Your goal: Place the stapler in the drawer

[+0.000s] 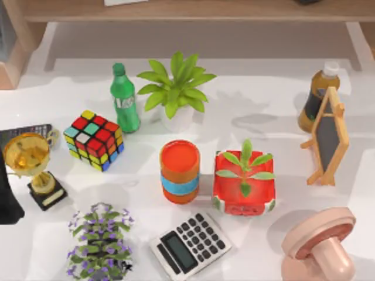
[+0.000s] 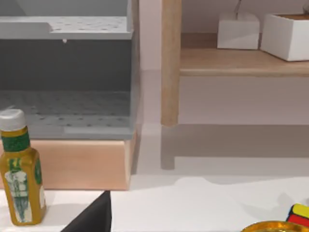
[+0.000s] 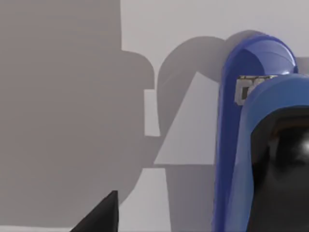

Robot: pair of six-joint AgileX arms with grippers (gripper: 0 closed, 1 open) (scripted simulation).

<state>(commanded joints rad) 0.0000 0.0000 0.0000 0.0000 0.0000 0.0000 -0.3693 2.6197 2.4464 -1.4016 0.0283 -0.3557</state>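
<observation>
1. The stapler [image 3: 251, 140] is bright blue with a black part. It fills one side of the right wrist view, very close to the camera, above a plain white surface.
2. A dark tip of the right gripper [image 3: 99, 217] pokes in at the edge of that view. I cannot tell if its fingers are holding the stapler or are apart.
3. A dark piece of the left arm [image 1: 9, 196] sits at the left edge of the table [image 1: 258, 117], just beside the gold trophy [image 1: 32, 167]. I cannot tell how its fingers are either.
4. The left wrist view looks at a grey open drawer [image 2: 67, 77] in a wooden frame, with a yellow bottle [image 2: 19, 169] in front.
5. On the table are a puzzle cube [image 1: 94, 139], a green bottle [image 1: 125, 98], an orange cup [image 1: 180, 171] and a calculator [image 1: 190, 244].
</observation>
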